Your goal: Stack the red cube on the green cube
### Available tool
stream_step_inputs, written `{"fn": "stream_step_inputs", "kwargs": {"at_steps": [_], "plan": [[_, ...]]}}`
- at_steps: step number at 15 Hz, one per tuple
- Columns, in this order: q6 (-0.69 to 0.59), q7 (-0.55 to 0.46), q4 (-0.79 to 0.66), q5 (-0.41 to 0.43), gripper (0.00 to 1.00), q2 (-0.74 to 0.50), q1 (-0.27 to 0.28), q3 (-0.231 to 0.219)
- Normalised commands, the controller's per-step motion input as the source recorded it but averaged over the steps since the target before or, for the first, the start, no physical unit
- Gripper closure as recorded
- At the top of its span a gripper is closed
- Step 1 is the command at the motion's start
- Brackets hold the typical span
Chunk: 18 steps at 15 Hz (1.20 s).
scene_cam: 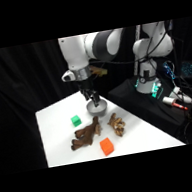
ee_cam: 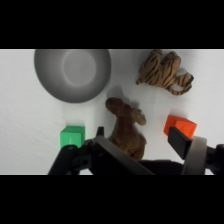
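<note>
The red cube (scene_cam: pixel 107 146) lies near the table's front edge; in the wrist view the red cube (ee_cam: pixel 182 125) is partly covered by one finger (ee_cam: pixel 179 142). The green cube (scene_cam: pixel 76 120) rests on the table's left part, and the wrist view has this green cube (ee_cam: pixel 71 136) at lower left, beside the other finger. The two cubes lie apart, a brown plush animal between them. My gripper (scene_cam: pixel 91 99) hangs above the brown plush animal, away from both cubes. In the wrist view the gripper (ee_cam: pixel 137 133) is open and holds nothing.
A grey bowl (scene_cam: pixel 97 108) (ee_cam: pixel 72 74) stands at the table's far side. A brown plush animal (scene_cam: pixel 85 135) (ee_cam: pixel 127 131) and a striped tiger plush (scene_cam: pixel 116 124) (ee_cam: pixel 165 71) lie mid-table. Cables and electronics (scene_cam: pixel 178 98) sit on the dark stand at right.
</note>
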Motion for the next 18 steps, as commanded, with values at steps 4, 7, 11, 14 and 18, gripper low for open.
{"fn": "stream_step_inputs", "kwargs": {"at_steps": [4, 7, 11, 14, 18], "plan": [[0.14, 0.19, 0.04, 0.013, 0.00, 0.09, 0.129, 0.105], [0.14, 0.21, 0.10, -0.023, 0.00, 0.12, 0.128, 0.080], [0.17, 0.19, 0.17, -0.037, 0.00, 0.18, 0.099, 0.047], [0.19, 0.20, 0.25, -0.077, 0.00, 0.26, 0.087, 0.010], [0.18, 0.23, 0.26, -0.108, 0.00, 0.28, 0.099, -0.022]]}}
